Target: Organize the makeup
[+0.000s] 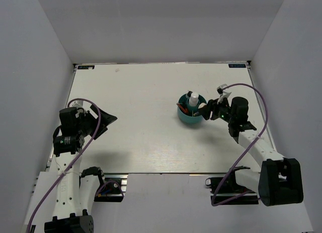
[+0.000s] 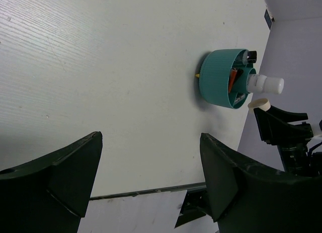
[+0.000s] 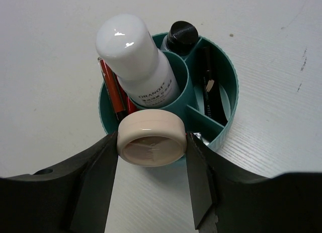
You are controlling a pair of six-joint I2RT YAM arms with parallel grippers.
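Note:
My right gripper (image 3: 152, 143) is shut on a round beige compact (image 3: 152, 137), held just above the near rim of the teal divided cup (image 3: 229, 77). In the cup's middle well stands a white bottle (image 3: 136, 57). Red sticks (image 3: 113, 89) fill the left section, a thin black stick (image 3: 209, 92) lies in the right one, and a black-capped item (image 3: 182, 34) sits at the back. From above, the cup (image 1: 191, 117) is right of centre with the right gripper (image 1: 206, 109) against its right side. Far from it at the left edge, my left gripper (image 1: 108, 121) is open with nothing in it.
White walls close in the table (image 1: 141, 92) on the left, back and right. The left wrist view shows the table's near edge (image 2: 151, 193) between the left gripper's (image 2: 151, 167) spread fingers, with the cup (image 2: 216, 79) and compact (image 2: 259, 103) far off.

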